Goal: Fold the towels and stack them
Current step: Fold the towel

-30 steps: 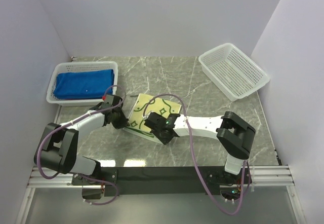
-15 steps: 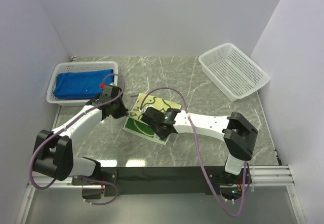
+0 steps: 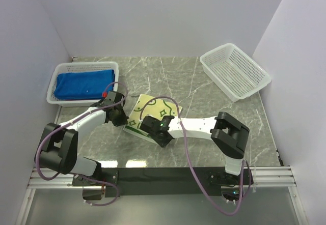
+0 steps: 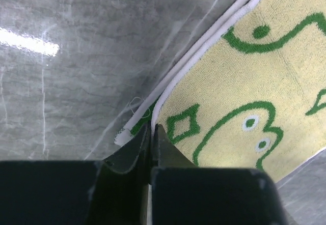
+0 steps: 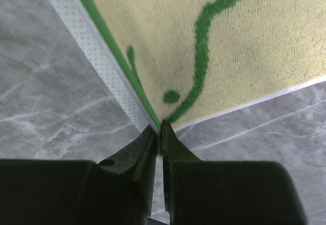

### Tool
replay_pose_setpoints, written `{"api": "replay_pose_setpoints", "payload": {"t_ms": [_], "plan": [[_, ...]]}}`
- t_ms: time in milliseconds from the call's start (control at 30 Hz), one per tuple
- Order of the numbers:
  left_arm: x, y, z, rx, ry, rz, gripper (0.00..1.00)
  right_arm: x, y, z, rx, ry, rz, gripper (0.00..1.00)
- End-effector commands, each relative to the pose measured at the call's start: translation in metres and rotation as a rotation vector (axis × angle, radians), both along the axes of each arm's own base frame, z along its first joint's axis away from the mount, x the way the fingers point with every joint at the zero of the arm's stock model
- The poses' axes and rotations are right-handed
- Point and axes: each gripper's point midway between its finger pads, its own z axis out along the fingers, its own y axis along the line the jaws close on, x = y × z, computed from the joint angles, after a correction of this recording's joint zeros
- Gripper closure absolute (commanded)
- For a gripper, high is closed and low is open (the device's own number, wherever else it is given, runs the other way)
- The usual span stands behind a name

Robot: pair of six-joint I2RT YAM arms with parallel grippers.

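The table (image 3: 204, 82), grey-green marble, carries everything. At the upper right of the overhead frame sits an empty white basket (image 3: 234, 72). At the upper left a second basket (image 3: 86, 65) holds a folded blue towel (image 3: 84, 84). The yellow towel (image 3: 153, 108) lies folded on the table near the middle of that frame, well apart from both baskets, so I judge the stacking is not yet done.

My worry is this towel. I grip it at two places along its left and near edges. If one arm lifts or pulls before the other, the layers could slide over each other and the fold could open. A pinch that catches only the top layer would leave the lower layer trailing.

The towel is pale yellow terry with green curls, diamonds and a frog-like face. It has a white hem, and a green edge peeks out along one side. It looks soft and limp.

My left end effector (image 4: 151, 127) is clamped tight on the hem at one corner. My right end effector (image 5: 162, 125) is very narrow, a mere slit, with another corner caught at its tips.
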Motion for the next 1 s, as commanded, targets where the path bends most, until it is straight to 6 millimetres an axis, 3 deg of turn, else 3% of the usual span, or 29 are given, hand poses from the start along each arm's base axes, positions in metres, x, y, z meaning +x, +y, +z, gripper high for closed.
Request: {"api": "replay_pose_setpoints", "payload": {"t_ms": [0, 133, 200, 300, 333, 433, 567, 700, 833, 867, 933, 967], "plan": [[0.010, 0.011, -0.001, 0.053, -0.038, 0.028, 0.94, -0.015, -0.015, -0.004, -0.059, 0.046, -0.002, 0.84], [0.010, 0.008, 0.007, 0.054, -0.053, 0.022, 0.86, -0.020, -0.009, 0.006, -0.015, 0.062, 0.008, 0.70], [0.009, 0.010, 0.014, 0.060, -0.065, 0.027, 0.80, -0.023, -0.004, 0.015, 0.013, 0.066, 0.019, 0.69], [0.008, 0.014, 0.025, 0.071, -0.081, 0.028, 0.62, -0.029, 0.002, 0.034, 0.078, 0.076, 0.039, 0.68], [0.007, 0.014, 0.029, 0.074, -0.087, 0.031, 0.43, -0.033, 0.005, 0.044, 0.115, 0.085, 0.049, 0.65], [0.001, 0.016, 0.042, 0.070, -0.108, 0.025, 0.31, -0.039, 0.000, 0.058, 0.147, 0.089, 0.065, 0.62], [-0.009, 0.017, 0.063, 0.058, -0.155, 0.024, 0.27, -0.051, -0.008, 0.075, 0.204, 0.114, 0.078, 0.59], [-0.016, 0.005, 0.082, 0.013, -0.214, -0.005, 0.27, -0.046, -0.003, 0.091, 0.316, 0.070, 0.034, 0.59], [-0.008, -0.015, 0.089, -0.024, -0.238, -0.049, 0.30, -0.020, 0.000, 0.090, 0.434, 0.043, -0.099, 0.61], [-0.004, -0.022, 0.091, -0.034, -0.251, -0.067, 0.32, 0.001, -0.005, 0.084, 0.473, 0.020, -0.169, 0.61], [0.001, -0.033, 0.083, -0.038, -0.241, -0.099, 0.35, 0.011, -0.003, 0.087, 0.579, 0.055, -0.213, 0.62], [0.003, -0.038, 0.079, -0.053, -0.233, -0.113, 0.36, 0.034, -0.011, 0.083, 0.640, 0.031, -0.278, 0.64]]}}
